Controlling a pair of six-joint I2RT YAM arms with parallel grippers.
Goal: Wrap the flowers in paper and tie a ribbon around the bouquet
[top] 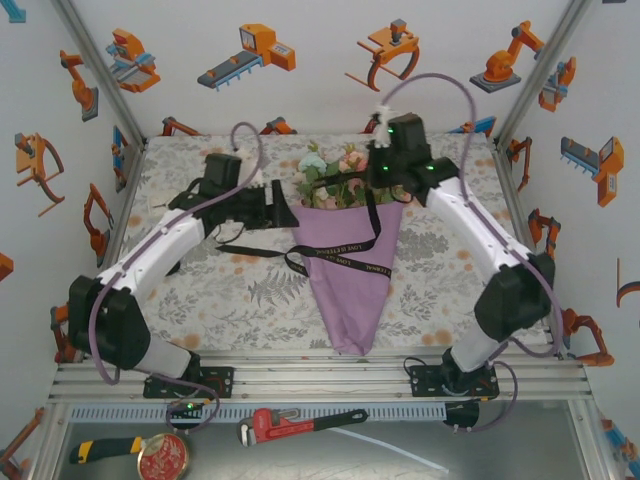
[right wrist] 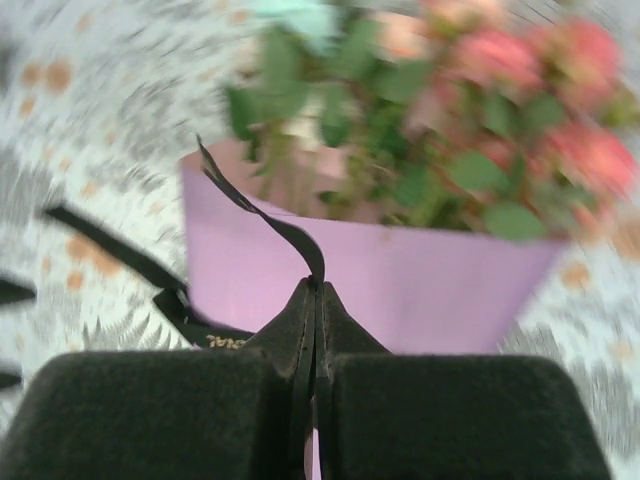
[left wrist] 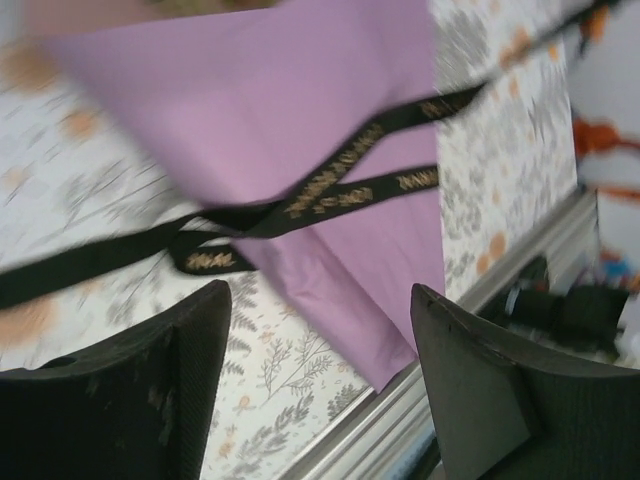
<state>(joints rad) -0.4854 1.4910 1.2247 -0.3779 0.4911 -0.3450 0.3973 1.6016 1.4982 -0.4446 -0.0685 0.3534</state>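
Bouquet (top: 340,225) lies mid-tabletop (top: 200,295), tip toward the near edge, with flowers (top: 335,168) at the far end spilling out of the paper (top: 350,310) cone. Wrapping looks done, so the step in hand is the tie. Ribbon (top: 342,248) runs across the upper part of the cone. Its strands cross just off the cone's left edge; one tail trails left over the tabletop, and another strand rises over the right half of the cone to the right fingers (right wrist: 445,410). Those are pressed shut with the ribbon pinched flat between them and a short end curling up past the tips. They sit at the cone's mouth, close in front of the blooms. Left fingers (left wrist: 150,390) are spread wide and hold nothing, hovering left of the cone and looking down on the crossing. No knot seen: the strands only overlap, slack. Judgement: tie begun, not cinched. Next move likely calls for the left fingers to come down on the left tail near the crossing and close on it, then for both arms to draw apart and snug the band round the paper. Risks: the thin paper may crumple or the cone slide under the pull, and a flat tail on the tabletop is awkward to pick up cleanly.
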